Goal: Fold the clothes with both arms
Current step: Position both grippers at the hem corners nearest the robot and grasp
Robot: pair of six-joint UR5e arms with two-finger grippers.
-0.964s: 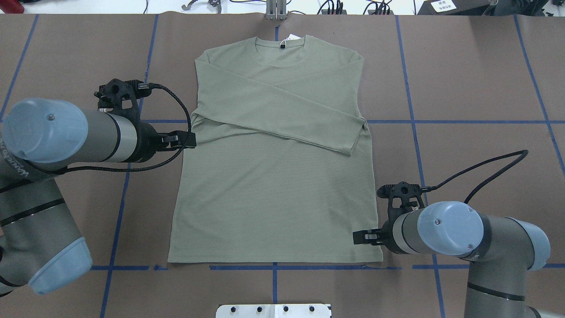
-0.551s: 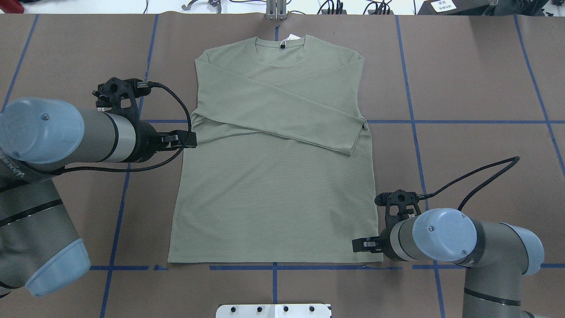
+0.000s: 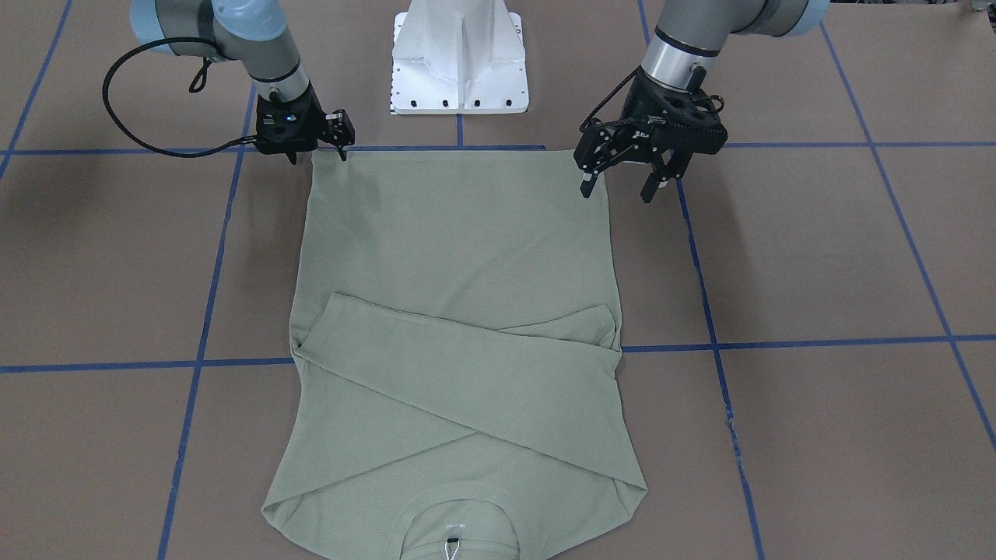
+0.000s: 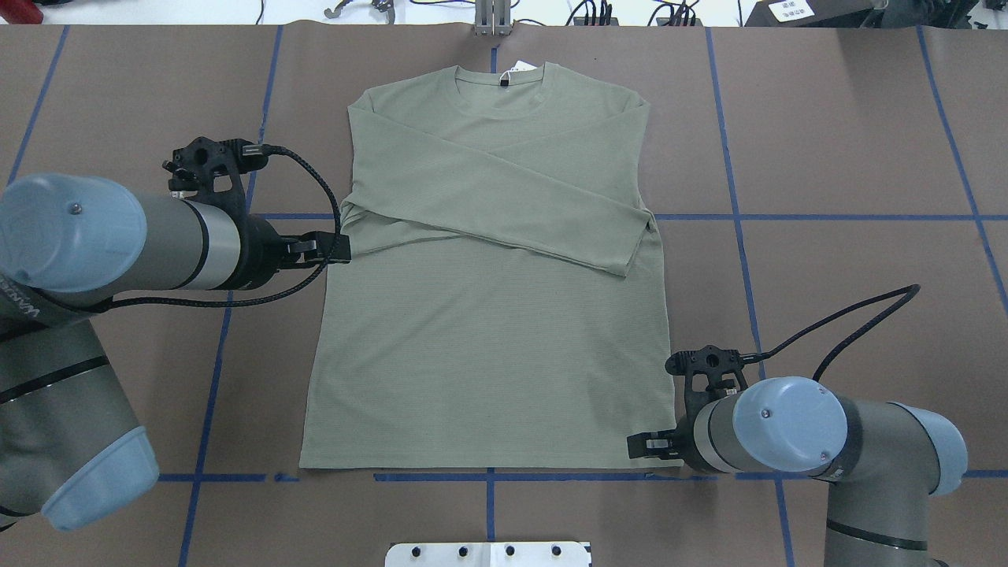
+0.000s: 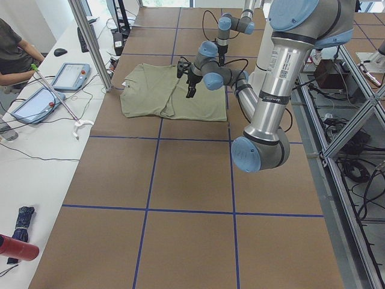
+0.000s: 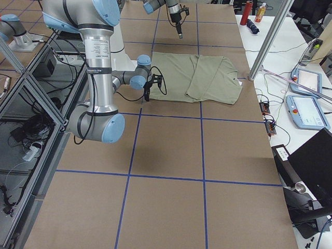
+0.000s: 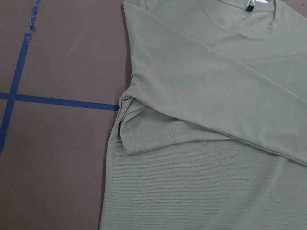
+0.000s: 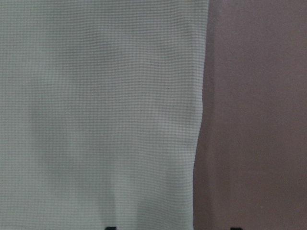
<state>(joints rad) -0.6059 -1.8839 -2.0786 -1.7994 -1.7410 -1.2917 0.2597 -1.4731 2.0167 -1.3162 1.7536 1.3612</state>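
Left claw (image 3: 618,187) spread wide, empty; right claw (image 4: 642,445) spread astride shirt (image 4: 488,354) edge.

shirt (image 4: 488,354) 1 | arms (image 4: 157,244) (image 4: 787,425) 2 | hands (image 3: 617,189) (image 3: 340,144) 2 | pedestal (image 3: 459,58) 1 | person (image 5: 15,51) 1

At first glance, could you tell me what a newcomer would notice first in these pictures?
A pale green long-sleeved shirt lies flat in the middle of the brown table, both sleeves crossed over its chest. The right gripper sits open and low at the hem corner on the robot's right. The left gripper hangs open over the shirt's opposite side edge.
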